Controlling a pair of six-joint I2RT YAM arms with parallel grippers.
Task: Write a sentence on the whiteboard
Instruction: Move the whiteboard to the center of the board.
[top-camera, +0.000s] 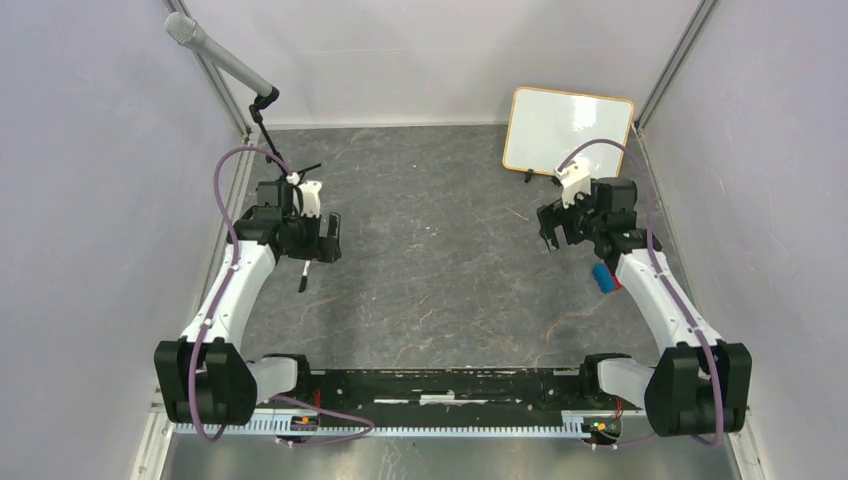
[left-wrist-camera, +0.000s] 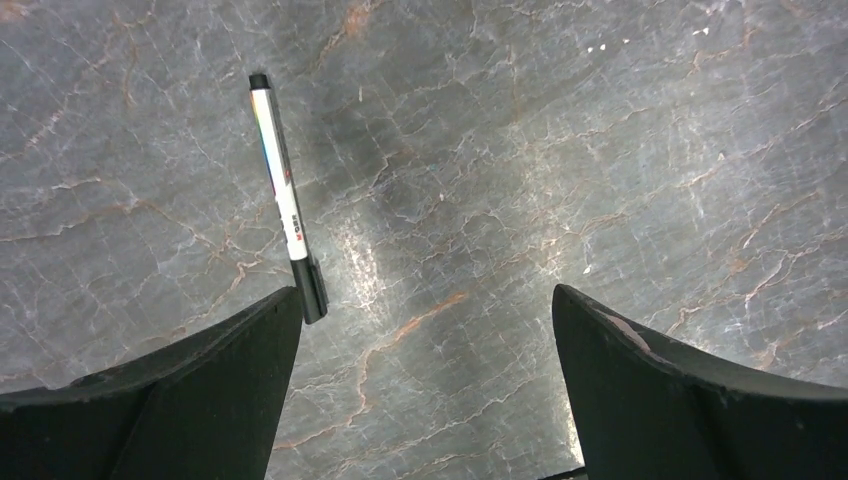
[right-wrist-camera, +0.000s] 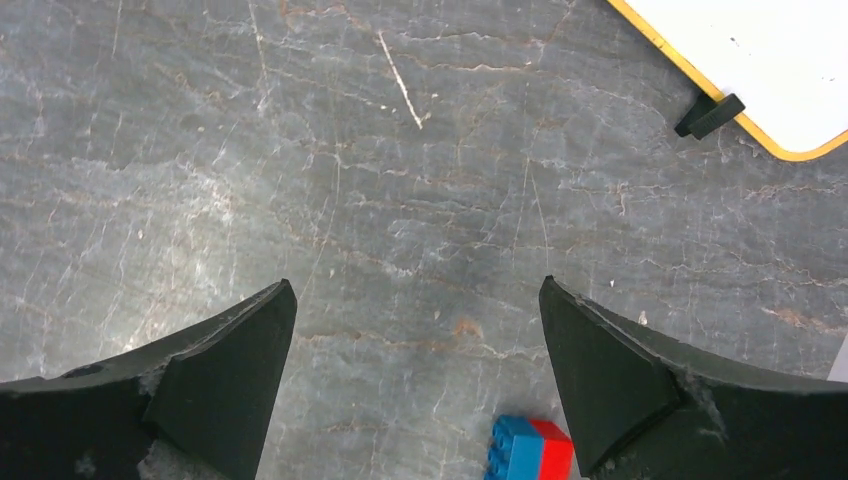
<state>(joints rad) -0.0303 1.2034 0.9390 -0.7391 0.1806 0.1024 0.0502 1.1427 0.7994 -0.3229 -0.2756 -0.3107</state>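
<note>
The whiteboard (top-camera: 568, 132), white with a thin tan frame, lies at the far right of the table. Its corner and a black clip foot (right-wrist-camera: 709, 115) show in the right wrist view (right-wrist-camera: 770, 60). I see no writing on it. A white marker with a black cap (left-wrist-camera: 285, 195) lies on the table just ahead of my left gripper's left finger; from above it shows just below that gripper (top-camera: 303, 277). My left gripper (top-camera: 328, 240) (left-wrist-camera: 426, 292) is open and empty. My right gripper (top-camera: 553, 228) (right-wrist-camera: 416, 283) is open and empty, hovering near the board's near edge.
A blue and red brick (top-camera: 604, 276) lies beside the right arm and shows by the right finger (right-wrist-camera: 530, 450). A grey microphone (top-camera: 215, 55) on a black stand leans in at the far left. Walls enclose the grey stone table (top-camera: 430, 260).
</note>
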